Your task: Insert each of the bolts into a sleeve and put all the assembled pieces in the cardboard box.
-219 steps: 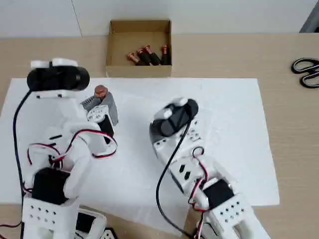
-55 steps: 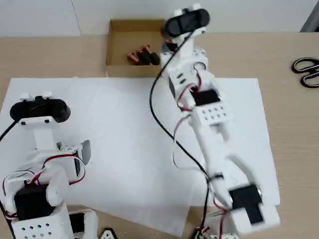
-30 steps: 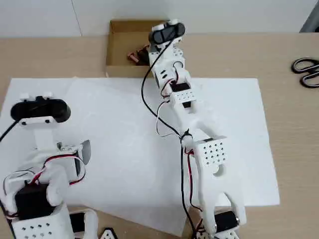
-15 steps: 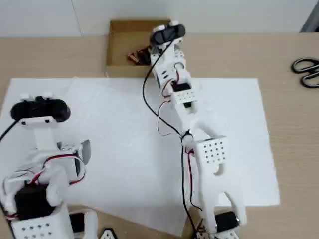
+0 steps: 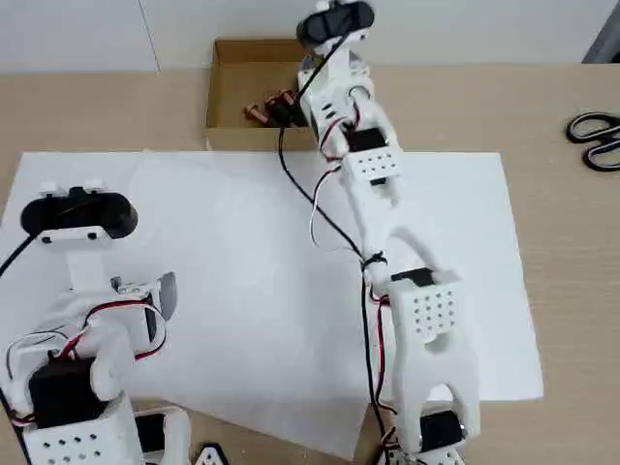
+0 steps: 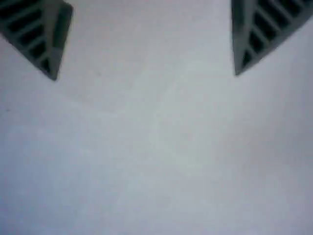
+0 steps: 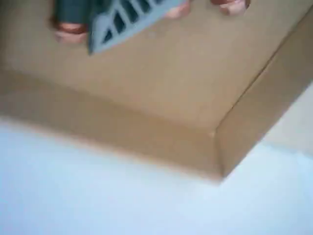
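Observation:
The cardboard box [image 5: 225, 58] stands at the back of the table with several copper-and-black assembled pieces [image 5: 269, 108] lying in it. My right arm stretches across the paper, and my right gripper [image 5: 304, 95] hangs over the box's right side, beside those pieces. In the right wrist view my right gripper [image 7: 132, 19] sits low over the box floor, next to a dark sleeve with a copper bolt head [image 7: 68, 27], and the box wall [image 7: 122, 127] is close. My left gripper [image 5: 160, 291] stands open at the front left, with bare paper between its fingers [image 6: 49, 44].
A white paper sheet [image 5: 242, 242] covers the middle of the wooden table. Scissors [image 5: 596, 136] lie at the far right edge. Both arm bases stand along the front edge.
My right arm swung from the table's middle out to the box, and in the last half second shifted a little to the right and farther back. The left arm pulled back earlier and now stays still.

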{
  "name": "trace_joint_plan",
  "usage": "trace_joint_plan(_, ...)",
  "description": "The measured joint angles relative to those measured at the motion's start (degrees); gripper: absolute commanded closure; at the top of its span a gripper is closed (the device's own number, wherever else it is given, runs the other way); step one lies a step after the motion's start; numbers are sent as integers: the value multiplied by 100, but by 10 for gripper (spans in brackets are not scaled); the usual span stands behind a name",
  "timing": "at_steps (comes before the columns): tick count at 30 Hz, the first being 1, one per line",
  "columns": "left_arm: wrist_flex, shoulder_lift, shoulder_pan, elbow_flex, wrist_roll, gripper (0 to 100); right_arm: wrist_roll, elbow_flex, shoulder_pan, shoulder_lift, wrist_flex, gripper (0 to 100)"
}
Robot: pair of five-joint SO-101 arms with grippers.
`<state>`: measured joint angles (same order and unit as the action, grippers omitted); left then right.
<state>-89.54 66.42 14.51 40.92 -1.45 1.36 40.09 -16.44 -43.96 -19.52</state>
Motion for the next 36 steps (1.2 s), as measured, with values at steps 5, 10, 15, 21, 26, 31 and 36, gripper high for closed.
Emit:
trace_joint_plan(5,0,0,0,0,0,782,0,0,105,1442,-1662,818)
trace_joint_plan(10,0,352,0,-185,0,782,0,18,53,3314,-3912,818)
trace_joint_plan(15,0,1266,0,-185,0,781,0,18,-299,5037,-5916,818)
trace_joint_plan(21,44,2514,9,-53,0,782,0,53,-607,6884,-7464,818)
trace_joint_plan(26,475,3411,9,413,0,782,0,-1011,-615,8387,-7613,818)
trace_joint_plan(31,1090,3727,9,1152,0,782,0,-3200,-607,10004,-7596,818)
trace_joint_plan(36,1855,3719,9,2171,0,782,0,-6031,-598,11578,-6716,818)
